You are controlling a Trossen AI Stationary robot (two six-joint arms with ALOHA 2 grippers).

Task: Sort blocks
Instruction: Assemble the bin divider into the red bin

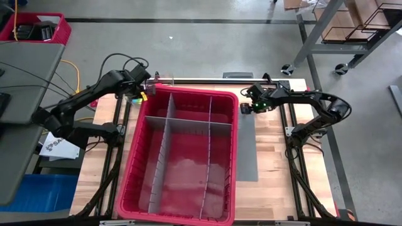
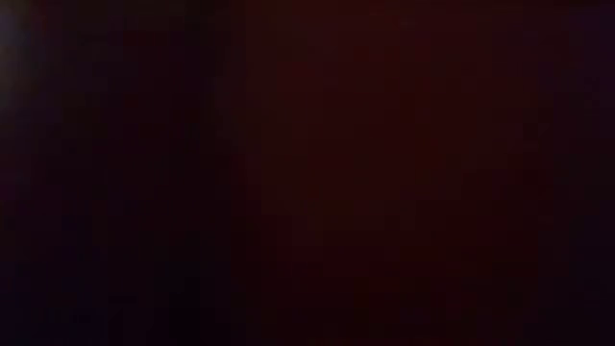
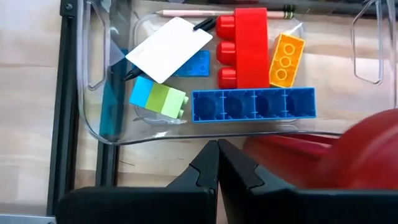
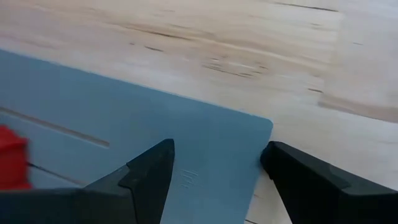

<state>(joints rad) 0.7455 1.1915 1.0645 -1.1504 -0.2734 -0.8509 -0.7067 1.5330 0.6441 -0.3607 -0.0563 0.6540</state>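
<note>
Blocks: glossy moulded plastic, smooth. Tray ahead of the left jaws: clear plastic, shiny. Card in it: matt white paper. Divider sheet beneath the right jaws: matt grey, smooth. Table: bare light wood, visible grain.

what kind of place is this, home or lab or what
Most likely a robotics lab or workshop, not a home: a wooden workbench on a metal frame, bare concrete floor, and a wheeled metal rack stacked with cardboard boxes.
</note>
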